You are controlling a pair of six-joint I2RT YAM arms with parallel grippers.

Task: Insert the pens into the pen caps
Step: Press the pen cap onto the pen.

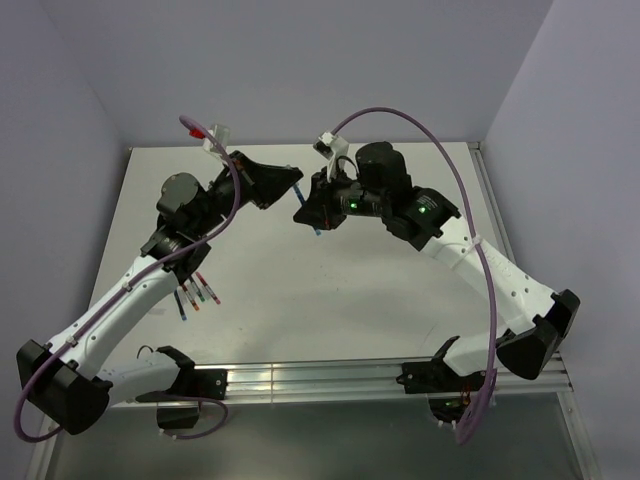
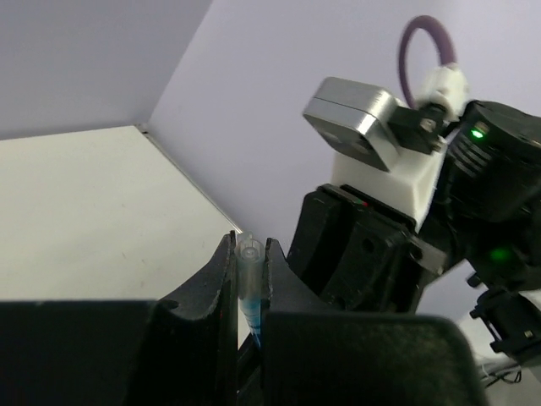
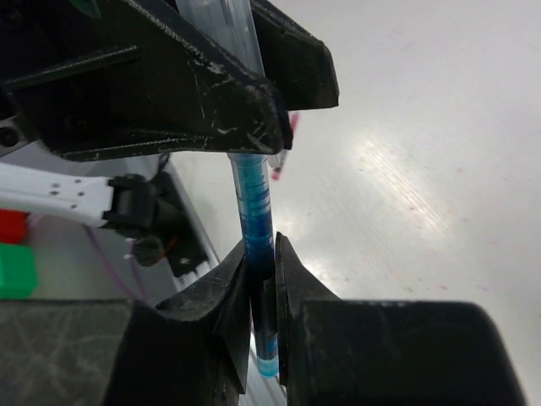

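Blue pen (image 3: 254, 194) is looking light, thin and slippery, so I am pinching it near both ends. My right claw (image 3: 260, 258) and left claw (image 2: 250, 258) are both squeezing it tight.

Quick notes on your worktop (image 1: 330, 290): white, glossy, a bit scuffed. Right wrist view shows worktop (image 3: 423, 127) glossy under the light, with faint reddish smudges. Lying on it: small bunch of pens (image 1: 197, 292), left side, just beside left arm (image 1: 120, 300), laid roughly parallel, slanting toward near edge. You can spot red and blue bits; exact count too small to call. Metal rail (image 1: 310, 380) runs along near edge. Left wrist view: worktop (image 2: 76, 211) pale, few dark specks.
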